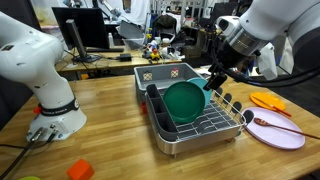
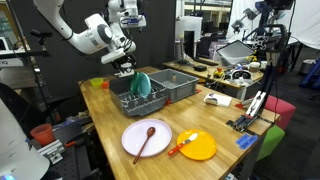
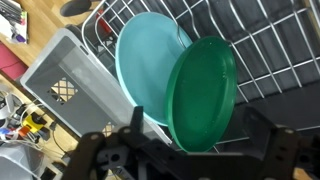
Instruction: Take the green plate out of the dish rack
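Observation:
The green plate (image 3: 202, 88) stands on edge in the dish rack (image 3: 285, 45), leaning against a lighter teal plate (image 3: 145, 50) behind it. It shows in both exterior views (image 1: 183, 101) (image 2: 141, 84), upright in the dish rack (image 1: 212, 126) (image 2: 128, 103). My gripper (image 3: 200, 135) is open, with its two dark fingers on either side of the green plate's near rim. In the exterior views the gripper (image 1: 213, 80) (image 2: 125, 69) hangs at the plate's top edge. I cannot tell whether a finger touches the plate.
A grey perforated bin (image 1: 165, 72) (image 2: 178, 82) (image 3: 60, 85) stands right behind the rack. A pink plate (image 1: 282, 135) (image 2: 135, 145) with a wooden spoon and an orange plate (image 2: 198, 147) lie on the wooden table. A red block (image 1: 80, 170) lies near the front edge.

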Controlling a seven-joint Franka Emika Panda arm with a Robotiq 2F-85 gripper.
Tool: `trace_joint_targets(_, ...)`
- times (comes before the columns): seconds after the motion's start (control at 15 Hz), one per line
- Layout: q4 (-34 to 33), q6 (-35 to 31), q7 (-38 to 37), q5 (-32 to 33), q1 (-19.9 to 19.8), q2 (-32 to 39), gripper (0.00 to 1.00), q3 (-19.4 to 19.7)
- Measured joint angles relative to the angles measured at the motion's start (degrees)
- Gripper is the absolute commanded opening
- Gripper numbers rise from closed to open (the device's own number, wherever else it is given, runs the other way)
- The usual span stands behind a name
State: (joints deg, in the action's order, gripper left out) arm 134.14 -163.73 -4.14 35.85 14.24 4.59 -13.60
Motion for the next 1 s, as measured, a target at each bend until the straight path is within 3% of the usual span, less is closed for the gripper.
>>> trace_joint_targets(0.47, -2.1, -1.2, -21.3, 19.3, 2.3, 3.9, 1.00, 1.3)
trace_joint_targets(1.0, -2.5, -1.2, -22.1, 20.0, 2.5, 4.0, 1.00, 1.6)
